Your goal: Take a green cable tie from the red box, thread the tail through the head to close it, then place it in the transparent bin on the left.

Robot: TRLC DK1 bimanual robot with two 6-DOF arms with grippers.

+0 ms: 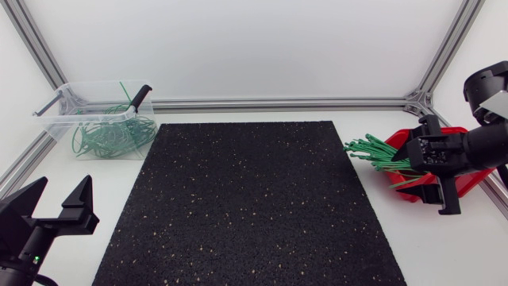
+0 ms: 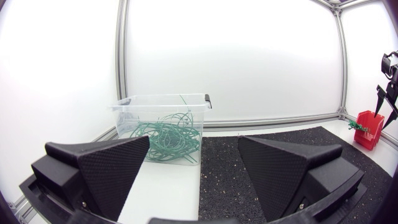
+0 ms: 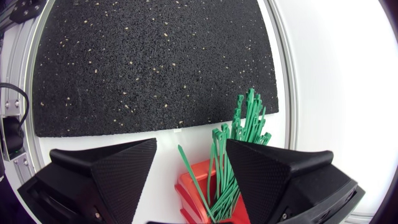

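The red box (image 1: 432, 184) stands at the table's right edge, with a bundle of green cable ties (image 1: 375, 151) sticking out toward the mat. My right gripper (image 1: 435, 169) hovers over the box, open, with nothing held. In the right wrist view the ties (image 3: 239, 146) and red box (image 3: 193, 186) lie below, between the open fingers (image 3: 118, 174). The transparent bin (image 1: 99, 111) sits at the far left and holds closed green ties (image 1: 107, 137). My left gripper (image 1: 55, 208) rests open near the front left corner; its view faces the bin (image 2: 163, 127) across the table.
A black speckled mat (image 1: 246, 202) covers the middle of the table. An aluminium frame rail (image 1: 278, 102) runs along the back edge, with white walls behind. The bin has black clip handles (image 1: 140, 96).
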